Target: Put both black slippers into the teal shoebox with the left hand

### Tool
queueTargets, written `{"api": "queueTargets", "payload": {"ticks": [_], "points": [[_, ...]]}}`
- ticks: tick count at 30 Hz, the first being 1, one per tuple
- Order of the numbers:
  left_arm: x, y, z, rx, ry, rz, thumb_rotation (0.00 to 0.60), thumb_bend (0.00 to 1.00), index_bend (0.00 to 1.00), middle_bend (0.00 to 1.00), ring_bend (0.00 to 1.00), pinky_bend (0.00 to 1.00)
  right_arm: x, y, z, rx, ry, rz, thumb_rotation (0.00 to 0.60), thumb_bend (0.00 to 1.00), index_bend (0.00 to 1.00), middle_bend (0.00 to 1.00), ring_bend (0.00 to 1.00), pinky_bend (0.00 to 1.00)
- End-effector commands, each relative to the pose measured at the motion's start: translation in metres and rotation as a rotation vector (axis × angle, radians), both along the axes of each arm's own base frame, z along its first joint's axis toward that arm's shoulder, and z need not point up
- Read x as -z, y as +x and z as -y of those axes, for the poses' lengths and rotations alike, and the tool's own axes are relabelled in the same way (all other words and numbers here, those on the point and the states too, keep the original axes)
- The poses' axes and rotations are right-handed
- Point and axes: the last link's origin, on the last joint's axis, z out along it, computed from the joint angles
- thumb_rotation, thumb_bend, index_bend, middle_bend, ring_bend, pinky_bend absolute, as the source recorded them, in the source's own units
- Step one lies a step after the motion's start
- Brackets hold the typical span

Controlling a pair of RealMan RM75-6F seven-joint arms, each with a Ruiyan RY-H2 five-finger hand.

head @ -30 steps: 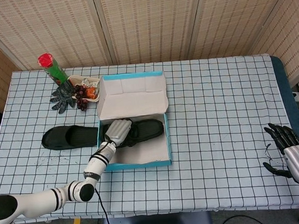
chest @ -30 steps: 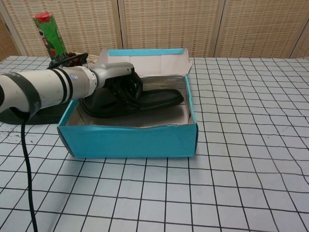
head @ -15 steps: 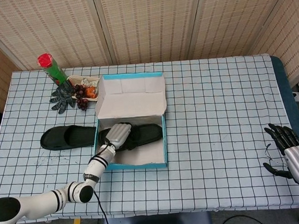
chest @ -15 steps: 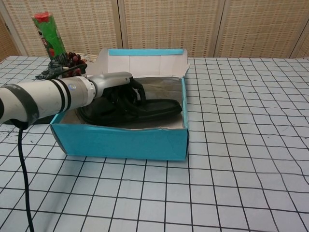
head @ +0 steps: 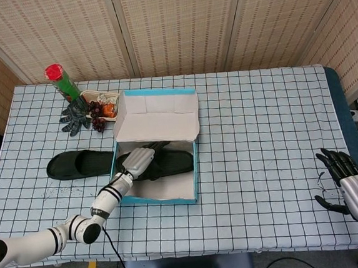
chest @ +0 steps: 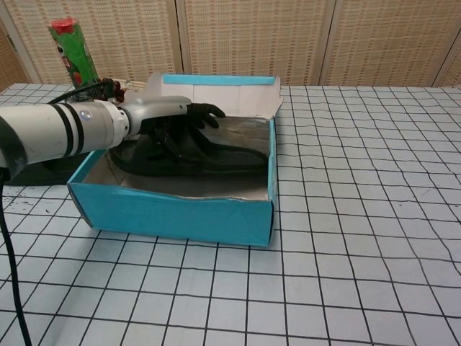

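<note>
A green can with a red lid (head: 61,81) stands at the table's far left corner. Beside it lie dark gloves (head: 74,114) and a small tray of fruit (head: 102,106) on the checked tablecloth (head: 265,120)

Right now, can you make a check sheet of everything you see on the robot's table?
Surface: table under a blue checked cloth.
Job's things: teal shoebox, lid up, with one black slipper inside; the other slipper lies on the cloth left of the box.
Clutter: green can with a red lid, dark glove, small tray of fruit, all at the back left.
Hands: left hand inside the box over the slipper, fingers spread; right hand over the table's right edge, holding nothing.
Cables: black cable hanging from the left arm.
Surroundings: woven screen panels behind.
</note>
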Motion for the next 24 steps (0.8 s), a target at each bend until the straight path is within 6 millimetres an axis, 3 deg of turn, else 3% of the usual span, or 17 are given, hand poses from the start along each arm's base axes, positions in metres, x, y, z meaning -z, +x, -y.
{"api": "queueTargets", "payload": {"ticks": [1,16,21,24], "points": [[-0.011,0.001,0.000,-0.004,-0.003,0.027,0.600,0.41,0.00,0.00,0.00,0.15,-0.001,0.000,-0.001,-0.002,-0.003,0.000,0.600,0.11,0.00,0.00,0.00,0.00],[-0.030,-0.014,-0.002,-0.019,-0.017,0.060,0.600,0.41,0.00,0.00,0.00,0.05,0.002,0.001,-0.001,0.000,0.002,-0.005,0.600,0.11,0.00,0.00,0.00,0.00],[-0.066,-0.011,-0.002,0.039,0.106,0.100,0.600,0.41,0.00,0.00,0.00,0.05,-0.001,0.002,-0.002,-0.006,-0.008,-0.002,0.600,0.11,0.00,0.00,0.00,0.00],[-0.096,-0.025,0.001,0.040,0.191,0.060,0.600,0.41,0.00,0.00,0.00,0.05,-0.003,0.003,-0.005,-0.017,-0.019,-0.001,0.600,0.11,0.00,0.00,0.00,0.00]]}}
